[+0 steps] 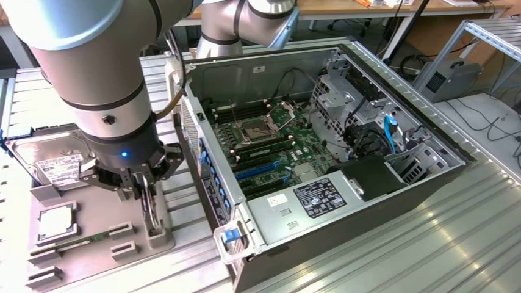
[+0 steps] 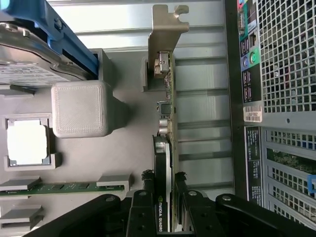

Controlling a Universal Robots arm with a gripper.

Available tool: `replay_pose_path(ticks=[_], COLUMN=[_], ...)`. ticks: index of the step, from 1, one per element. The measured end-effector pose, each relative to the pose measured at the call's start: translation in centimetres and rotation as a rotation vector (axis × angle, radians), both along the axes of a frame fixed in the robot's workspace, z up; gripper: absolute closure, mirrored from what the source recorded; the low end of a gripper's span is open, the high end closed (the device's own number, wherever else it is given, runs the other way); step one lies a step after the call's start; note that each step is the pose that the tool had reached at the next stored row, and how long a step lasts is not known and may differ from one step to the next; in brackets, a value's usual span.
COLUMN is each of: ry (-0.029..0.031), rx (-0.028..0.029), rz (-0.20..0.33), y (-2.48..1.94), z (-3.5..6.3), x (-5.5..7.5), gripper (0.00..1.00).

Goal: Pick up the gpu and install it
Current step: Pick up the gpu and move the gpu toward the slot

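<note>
The gpu [image 2: 164, 148] is a thin dark card standing on edge in the grey tray [image 2: 128, 148], with its silver end bracket [image 2: 165, 29] at the end away from me. My gripper [image 2: 164, 186] straddles the card's near end. A black finger [image 2: 147, 190] presses against each face, so it is shut on the card. In the exterior view the gripper [image 1: 145, 207] hangs straight down over the tray [image 1: 106, 244] on the exterior view's left, and the gpu [image 1: 151, 215] shows as a narrow upright edge between the fingers. It sits just beside the open computer case [image 1: 326, 152].
The tray also holds a silver hard drive [image 1: 53, 162], a processor chip [image 1: 57, 223] and a green memory stick [image 1: 82, 241]. The case lies on its side with the motherboard and blue card slots [image 1: 260, 166] exposed. Its perforated rear panel [image 2: 281, 98] stands close beside the gpu.
</note>
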State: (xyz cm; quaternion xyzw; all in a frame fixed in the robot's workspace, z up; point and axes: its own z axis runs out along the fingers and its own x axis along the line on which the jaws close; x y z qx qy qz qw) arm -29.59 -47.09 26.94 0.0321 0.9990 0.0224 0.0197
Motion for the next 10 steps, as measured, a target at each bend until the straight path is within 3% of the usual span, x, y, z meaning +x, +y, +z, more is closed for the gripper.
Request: replay_pose_path(ticks=[5, 10], ry=[0.0, 0.0], rx=[0.0001, 0.0001], rz=[0.0, 0.001], y=[0.04, 0.07], z=[2.1, 4.86], x=[0.0, 0.0], gripper=[0.73, 0.73])
